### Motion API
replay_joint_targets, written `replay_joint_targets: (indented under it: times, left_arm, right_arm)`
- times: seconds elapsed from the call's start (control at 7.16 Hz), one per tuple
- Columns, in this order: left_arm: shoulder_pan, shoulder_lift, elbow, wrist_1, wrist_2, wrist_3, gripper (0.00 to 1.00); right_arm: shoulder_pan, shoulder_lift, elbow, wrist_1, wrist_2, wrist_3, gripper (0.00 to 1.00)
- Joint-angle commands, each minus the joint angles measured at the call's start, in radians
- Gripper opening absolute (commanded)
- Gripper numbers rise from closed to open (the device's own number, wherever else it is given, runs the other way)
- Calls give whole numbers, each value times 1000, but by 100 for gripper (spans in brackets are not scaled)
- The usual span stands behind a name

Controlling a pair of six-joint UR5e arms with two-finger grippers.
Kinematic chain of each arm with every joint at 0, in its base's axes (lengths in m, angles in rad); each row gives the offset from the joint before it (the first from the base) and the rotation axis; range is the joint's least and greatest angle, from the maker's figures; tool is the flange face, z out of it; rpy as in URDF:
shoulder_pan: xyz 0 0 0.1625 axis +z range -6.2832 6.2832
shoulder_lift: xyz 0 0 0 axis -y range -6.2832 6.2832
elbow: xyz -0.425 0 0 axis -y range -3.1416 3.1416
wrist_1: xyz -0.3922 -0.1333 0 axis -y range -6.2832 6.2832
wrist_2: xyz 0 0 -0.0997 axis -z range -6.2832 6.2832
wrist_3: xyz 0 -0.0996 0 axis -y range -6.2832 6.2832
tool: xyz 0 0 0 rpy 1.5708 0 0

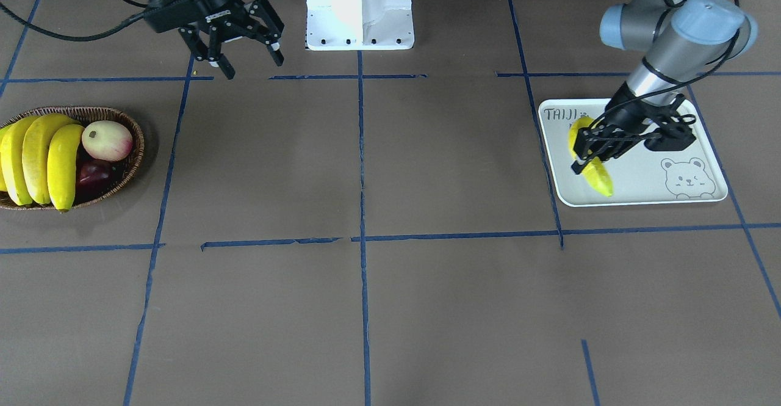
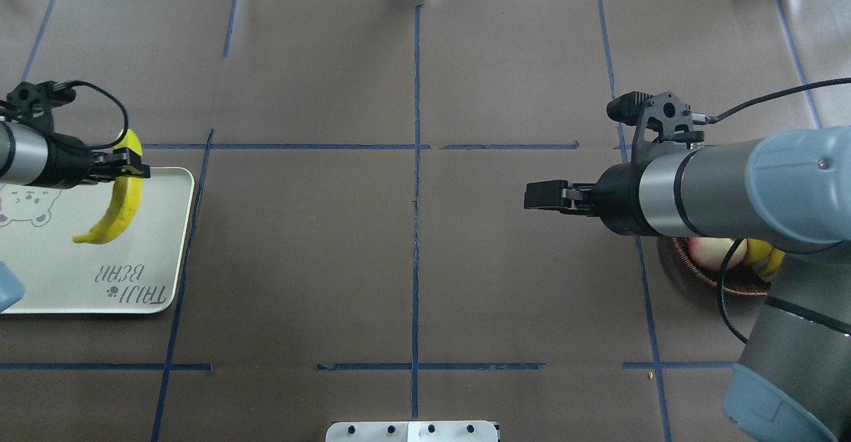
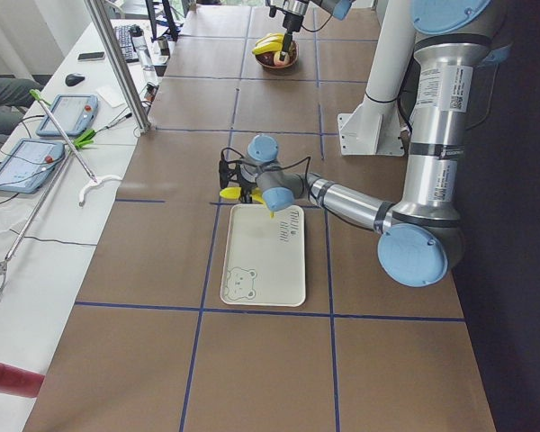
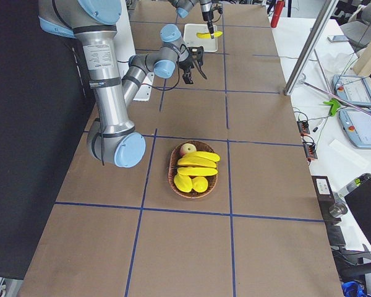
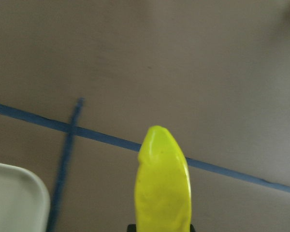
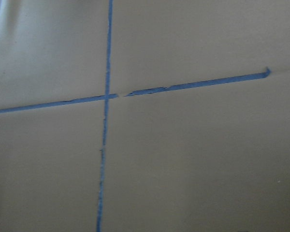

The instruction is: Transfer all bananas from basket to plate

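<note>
My left gripper [image 1: 587,152] is shut on one yellow banana [image 1: 601,181] and holds it over the off-white "TAIJI BEAR" plate [image 1: 647,177], near its edge toward the table's middle. In the overhead view the banana [image 2: 118,211] hangs across the plate's [image 2: 80,282] far edge. I cannot tell whether it touches the plate. The left wrist view shows its tip [image 5: 162,183]. Three bananas [image 1: 38,157] lie side by side in the wicker basket [image 1: 135,155]. My right gripper [image 1: 249,65] is open and empty, well clear of the basket, above bare table.
The basket also holds a pale pink-blushed apple [image 1: 107,140] and a dark red fruit [image 1: 93,174]. In the overhead view my right arm covers most of the basket [image 2: 678,262]. The white robot base [image 1: 360,9] stands at the table's robot side. Blue tape lines cross the brown table.
</note>
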Motion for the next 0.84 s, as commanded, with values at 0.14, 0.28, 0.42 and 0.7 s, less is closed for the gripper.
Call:
replay_joint_targets:
  times: [0.14,0.28,0.42,0.7]
  left_arm:
    - [-56,133,56,-3,5,175,0]
    - [-56,130,83,-5,16,177,0]
    - [-56,121,97,-5,33,179,0]
    - [-56,119,106,-9,41,174,98]
  right_arm:
    - [75,-52,-5,-1,65,-80,99]
    - [75,-52,-9,-1,65,-80,99]
    - [75,-55,-15,-1,63,-80,99]
    - [73,-53,-22,-1,61,-80,99]
